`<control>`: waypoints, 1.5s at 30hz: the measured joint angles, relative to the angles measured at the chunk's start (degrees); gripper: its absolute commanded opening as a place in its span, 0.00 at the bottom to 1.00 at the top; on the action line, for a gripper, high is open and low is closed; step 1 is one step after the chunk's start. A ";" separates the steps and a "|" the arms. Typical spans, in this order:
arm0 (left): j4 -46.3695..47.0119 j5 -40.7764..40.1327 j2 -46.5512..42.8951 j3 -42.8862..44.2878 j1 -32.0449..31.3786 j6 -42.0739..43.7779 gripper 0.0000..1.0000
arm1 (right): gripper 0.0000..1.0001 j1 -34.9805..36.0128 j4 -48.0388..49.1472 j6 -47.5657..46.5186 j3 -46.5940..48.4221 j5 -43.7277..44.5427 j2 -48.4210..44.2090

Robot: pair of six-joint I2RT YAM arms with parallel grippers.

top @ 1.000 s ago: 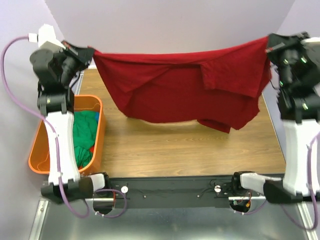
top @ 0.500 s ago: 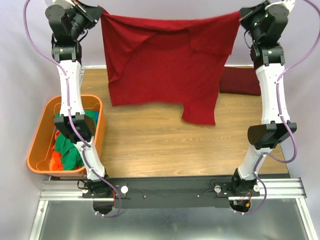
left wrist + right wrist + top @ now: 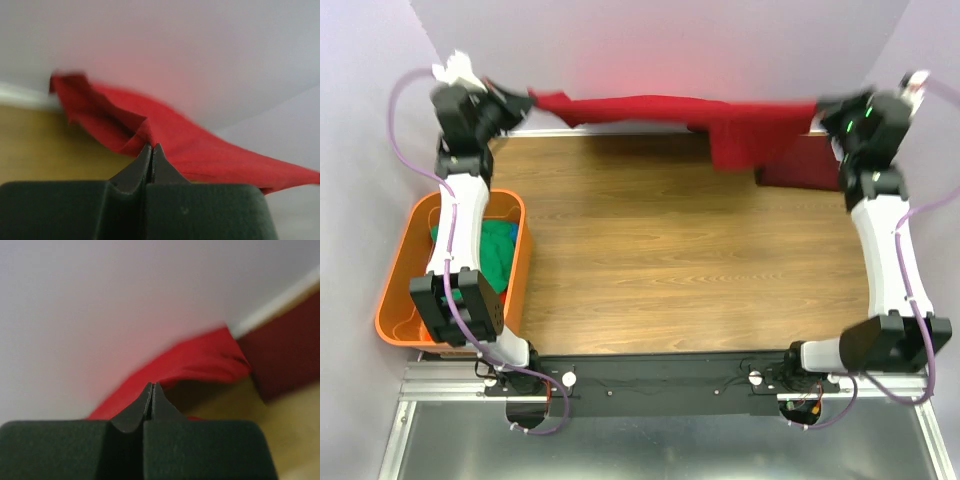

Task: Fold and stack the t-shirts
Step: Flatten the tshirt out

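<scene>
Tautly stretched, the bright red t-shirt (image 3: 650,108) hangs clenched between left and right jaws

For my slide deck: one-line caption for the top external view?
Left gripper and right gripper hold the red t-shirt stretched along the table's far edge; green t-shirts sit in the orange tub.

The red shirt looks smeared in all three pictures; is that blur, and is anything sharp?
Top external view: the red shirt is motion-blurred, a red glow tints the back wall, the wooden table is sharp. Left wrist view: the left tool is crisp, the cloth beyond it soft. Right wrist view: likewise, right tool clear, shirt hazy.
</scene>
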 measured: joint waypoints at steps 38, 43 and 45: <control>-20.76 -59.30 -19.26 -52.00 -33.33 -13.51 0.43 | 0.43 -4.46 -3.41 0.83 -54.14 -8.35 -11.80; -28.28 -64.11 -9.35 -47.10 -35.63 -21.40 0.46 | 0.43 -4.46 -3.43 0.70 -54.21 -9.05 -12.02; -30.75 -65.48 -6.19 -45.79 -35.67 -23.82 0.46 | 0.43 -4.46 -3.43 0.66 -54.25 -9.25 -12.00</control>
